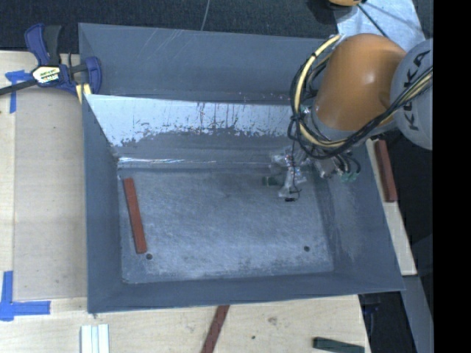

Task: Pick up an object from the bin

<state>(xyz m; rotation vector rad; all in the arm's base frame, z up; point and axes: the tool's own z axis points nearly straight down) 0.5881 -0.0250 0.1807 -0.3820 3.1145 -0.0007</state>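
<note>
A long, thin reddish-brown stick [134,215] lies flat along the left edge of the bin floor, running from back to front. My gripper [290,184] hangs over the right rear part of the floor, under the orange wrist cover and far to the right of the stick. Its metal tips point down close to the floor. Nothing shows between them.
The arm with its orange cover and cable loops reaches in over the bin's right wall. Bare grey floor stretches between the stick and the gripper. The sloped rear wall is scratched and shiny.
</note>
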